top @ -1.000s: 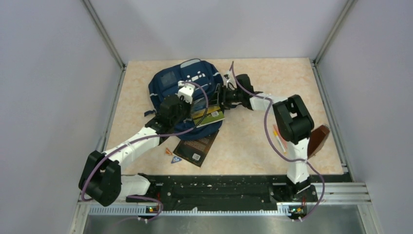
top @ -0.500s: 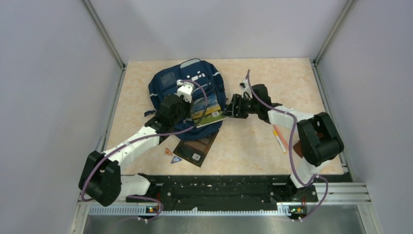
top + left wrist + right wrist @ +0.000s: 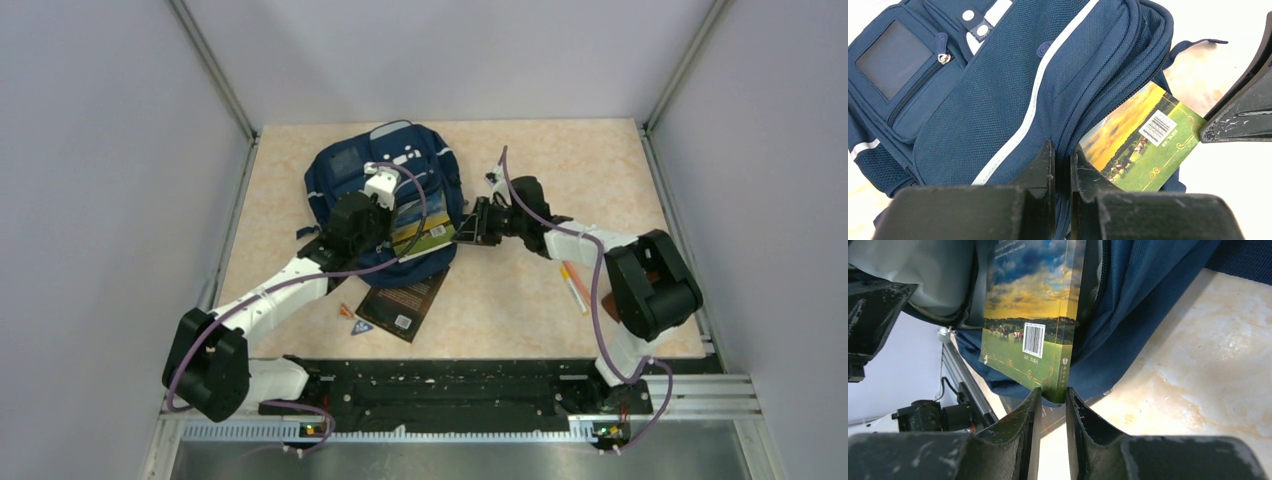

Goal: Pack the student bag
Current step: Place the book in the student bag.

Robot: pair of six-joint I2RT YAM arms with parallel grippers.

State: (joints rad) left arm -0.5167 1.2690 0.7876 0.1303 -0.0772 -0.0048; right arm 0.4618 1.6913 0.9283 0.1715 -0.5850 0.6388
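1. Top external view: the right gripper [image 3: 468, 230] had edged slightly left since 0.5 s earlier, nearer the student bag [image 3: 345, 175], which lay at the far centre-left of the table [image 3: 600, 170].
2. Right gripper: fingers nearly together, pinching a corner of the green book [image 3: 1030, 300].
3. Left gripper [image 3: 1062, 167]: narrow gap, clamped on the student bag's opening edge.
4. Green book's far end was hidden inside the student bag; its title was unreadable.

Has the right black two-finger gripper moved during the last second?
Yes. The right gripper drew back nearward along the unmoved navy blue fabric backpack's edge, down to the green landscape-cover book's corner.
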